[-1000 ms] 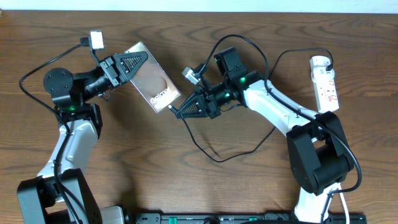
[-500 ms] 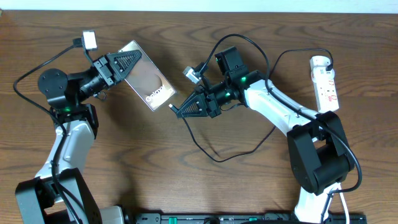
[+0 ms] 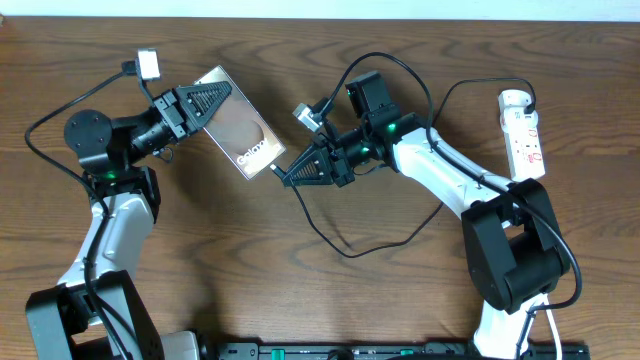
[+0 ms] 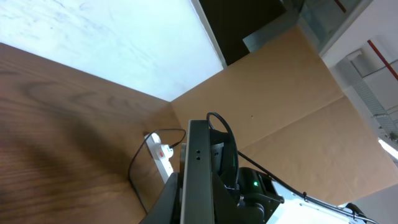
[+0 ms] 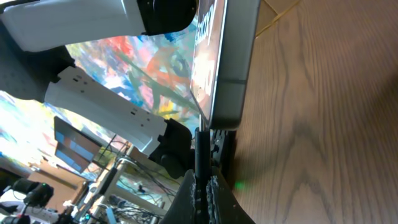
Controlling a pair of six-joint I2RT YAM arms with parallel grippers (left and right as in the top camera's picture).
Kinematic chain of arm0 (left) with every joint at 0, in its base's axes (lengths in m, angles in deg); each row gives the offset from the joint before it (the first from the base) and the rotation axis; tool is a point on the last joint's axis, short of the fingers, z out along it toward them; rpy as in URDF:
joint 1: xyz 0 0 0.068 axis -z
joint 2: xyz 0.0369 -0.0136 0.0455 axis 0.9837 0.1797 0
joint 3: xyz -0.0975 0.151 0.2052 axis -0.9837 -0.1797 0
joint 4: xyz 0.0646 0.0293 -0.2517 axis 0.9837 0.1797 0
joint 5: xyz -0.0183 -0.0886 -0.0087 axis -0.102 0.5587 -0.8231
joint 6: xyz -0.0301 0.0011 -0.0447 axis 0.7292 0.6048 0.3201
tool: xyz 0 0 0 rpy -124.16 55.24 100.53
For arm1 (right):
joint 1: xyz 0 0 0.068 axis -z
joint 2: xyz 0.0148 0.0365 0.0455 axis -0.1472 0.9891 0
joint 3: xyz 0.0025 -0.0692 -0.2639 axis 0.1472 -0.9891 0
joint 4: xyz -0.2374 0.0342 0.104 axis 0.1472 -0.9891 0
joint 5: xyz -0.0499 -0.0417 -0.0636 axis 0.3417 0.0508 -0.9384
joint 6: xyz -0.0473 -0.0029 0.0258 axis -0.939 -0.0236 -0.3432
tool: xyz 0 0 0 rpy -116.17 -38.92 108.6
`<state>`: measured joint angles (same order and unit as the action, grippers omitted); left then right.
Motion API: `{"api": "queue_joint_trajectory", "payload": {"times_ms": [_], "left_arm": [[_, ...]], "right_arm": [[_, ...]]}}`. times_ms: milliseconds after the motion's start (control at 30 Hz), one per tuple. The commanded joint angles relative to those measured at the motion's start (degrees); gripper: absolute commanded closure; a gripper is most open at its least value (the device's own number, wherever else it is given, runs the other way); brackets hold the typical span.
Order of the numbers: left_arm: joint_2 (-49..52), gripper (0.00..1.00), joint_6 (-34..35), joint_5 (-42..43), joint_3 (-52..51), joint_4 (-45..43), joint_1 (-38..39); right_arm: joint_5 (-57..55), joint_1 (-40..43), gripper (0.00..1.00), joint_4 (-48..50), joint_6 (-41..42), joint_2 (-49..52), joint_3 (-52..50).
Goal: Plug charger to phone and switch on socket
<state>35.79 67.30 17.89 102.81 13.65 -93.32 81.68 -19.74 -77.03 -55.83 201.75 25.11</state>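
My left gripper point(image 3: 222, 98) is shut on the top end of the bronze-brown phone point(image 3: 243, 136) with "Galaxy" lettering and holds it tilted above the table. In the left wrist view the phone's edge point(image 4: 198, 171) stands between the fingers. My right gripper point(image 3: 288, 178) is shut on the thin black charger cable point(image 3: 325, 232); its connector tip point(image 3: 274, 172) sits at the phone's lower end. In the right wrist view the connector point(image 5: 201, 155) points up at the phone's bottom edge point(image 5: 225, 118), touching or nearly so. The white socket strip point(image 3: 523, 133) lies at the far right.
The charger cable loops over the table between the arms and runs up towards the socket. The socket also shows in the left wrist view point(image 4: 161, 154). Thicker black robot cables arch over both arms. A black bar point(image 3: 380, 350) runs along the front edge.
The left gripper drew the phone a little left, then brought it slightly back towards the right. The right gripper kept the connector almost still, close to the phone's lower end.
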Motion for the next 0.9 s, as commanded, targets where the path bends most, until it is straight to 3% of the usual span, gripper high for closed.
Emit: {"api": "queue_joint_trajectory", "payload": {"times_ms": [0,867], "left_arm": [[-0.6,0.93,0.5,0.7,-0.2,-0.7,0.1],[-0.6,0.93,1.5,0.7,-0.2,-0.7,0.9]], "right_arm": [[1.2,0.4,0.99,0.1,0.9,0.3,0.4],[1.2,0.4,0.99,0.3,0.9,0.3,0.4]]}}
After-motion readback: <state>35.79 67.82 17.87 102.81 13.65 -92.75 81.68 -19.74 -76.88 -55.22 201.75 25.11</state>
